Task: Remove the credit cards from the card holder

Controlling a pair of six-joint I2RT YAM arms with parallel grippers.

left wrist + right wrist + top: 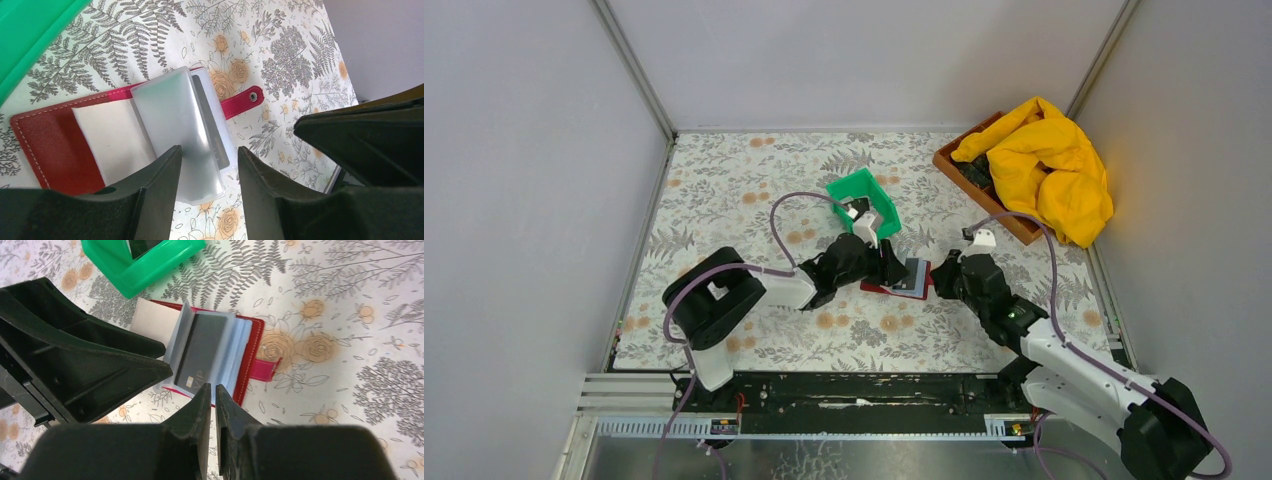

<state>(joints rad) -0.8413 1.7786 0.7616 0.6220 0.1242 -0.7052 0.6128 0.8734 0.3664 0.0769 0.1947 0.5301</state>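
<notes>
Left gripper fills the bottom of its wrist view, black plastic fingers apart, straddling the near end of the sleeves. Right gripper has its fingers nearly together, only a slit between them, tips at the sleeves' near edge; can't tell if they pinch anything.

Table is covered in a pale cloth printed with grey ferns and orange roses, with plain grey walls on three sides. Green plastic bin sits just behind the card holder. Wooden tray at the far right corner has a crumpled yellow cloth draped over it.

Card holder lies open and flat at mid-table between the two grippers. It is dark red leather with pale stitching, and its strap with a metal stud is splayed out to the side. Frosted pale sleeves are fanned up from it. Black card, flat and rectangular, is tucked inside one sleeve.
</notes>
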